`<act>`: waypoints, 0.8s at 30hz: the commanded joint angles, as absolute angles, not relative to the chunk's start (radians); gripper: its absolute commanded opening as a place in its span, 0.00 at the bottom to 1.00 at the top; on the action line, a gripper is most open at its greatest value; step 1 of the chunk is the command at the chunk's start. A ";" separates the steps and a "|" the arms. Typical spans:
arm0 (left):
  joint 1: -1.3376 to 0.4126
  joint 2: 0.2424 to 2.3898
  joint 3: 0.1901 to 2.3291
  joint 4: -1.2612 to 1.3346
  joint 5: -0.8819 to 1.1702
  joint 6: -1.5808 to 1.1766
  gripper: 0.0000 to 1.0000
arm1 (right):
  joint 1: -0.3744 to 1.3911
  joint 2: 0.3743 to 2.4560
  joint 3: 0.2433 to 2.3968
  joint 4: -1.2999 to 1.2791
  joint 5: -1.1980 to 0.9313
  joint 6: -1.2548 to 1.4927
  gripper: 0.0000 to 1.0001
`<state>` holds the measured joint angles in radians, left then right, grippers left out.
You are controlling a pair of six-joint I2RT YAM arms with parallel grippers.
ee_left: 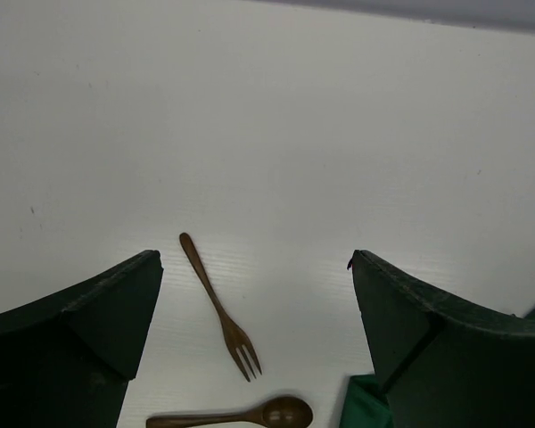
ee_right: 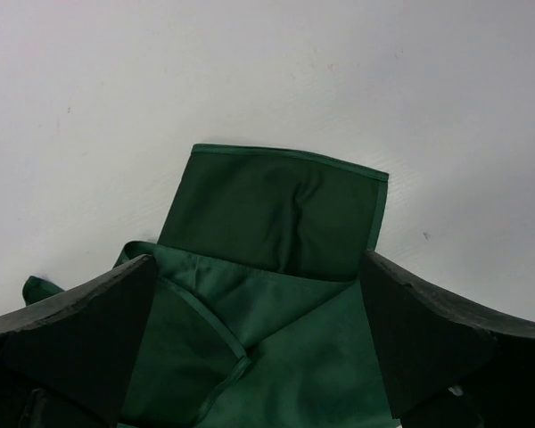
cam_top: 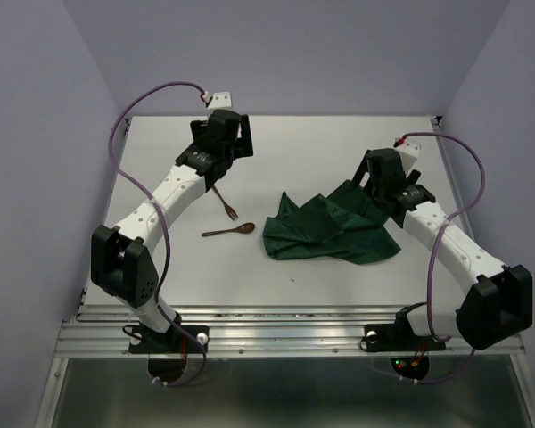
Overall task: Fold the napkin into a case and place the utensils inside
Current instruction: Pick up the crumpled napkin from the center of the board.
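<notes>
My left hand (ee_left: 254,260) is spread wide above the worktop (ee_left: 267,107) and holds nothing. The fork (ee_left: 221,308) lies flat under the gap between its fingers, and the spoon (ee_left: 250,415) is just beside the tines. My right hand (ee_right: 259,263) is also spread and empty, over the crumpled napkin (ee_right: 276,214), which lies near the spoon but apart from it.

The dark green napkin (cam_top: 330,230) lies crumpled, with parts folded over. Just to its left lie the small brown wooden fork (cam_top: 225,203) and spoon (cam_top: 229,231), flat, close together but not touching.
</notes>
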<state>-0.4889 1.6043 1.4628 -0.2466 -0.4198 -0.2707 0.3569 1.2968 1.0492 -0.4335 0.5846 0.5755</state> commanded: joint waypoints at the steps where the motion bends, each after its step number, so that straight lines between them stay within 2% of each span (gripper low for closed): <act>1: -0.489 1.574 1.517 -0.253 -0.440 -0.268 0.99 | 0.359 1.286 1.032 -0.376 0.621 0.577 1.00; 8: -0.489 1.628 1.559 -0.310 -0.430 -0.284 0.99 | 0.359 1.273 0.993 -0.360 0.604 0.572 1.00; 14: -0.537 1.614 1.491 -0.250 -0.301 -0.227 0.92 | 0.350 1.261 0.934 -0.380 0.529 0.551 1.00; 19: -0.618 1.654 1.460 -0.290 -0.250 -0.258 0.89 | 0.169 1.224 0.827 -0.393 0.360 0.600 1.00; 24: -0.687 1.692 1.384 -0.336 -0.157 -0.327 0.87 | 0.141 1.189 0.775 -0.406 0.295 0.620 1.00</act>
<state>-0.6449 1.6806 1.4517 -0.2920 -0.2420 -0.2726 0.1368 1.2419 0.7918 -0.4129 0.3885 0.5903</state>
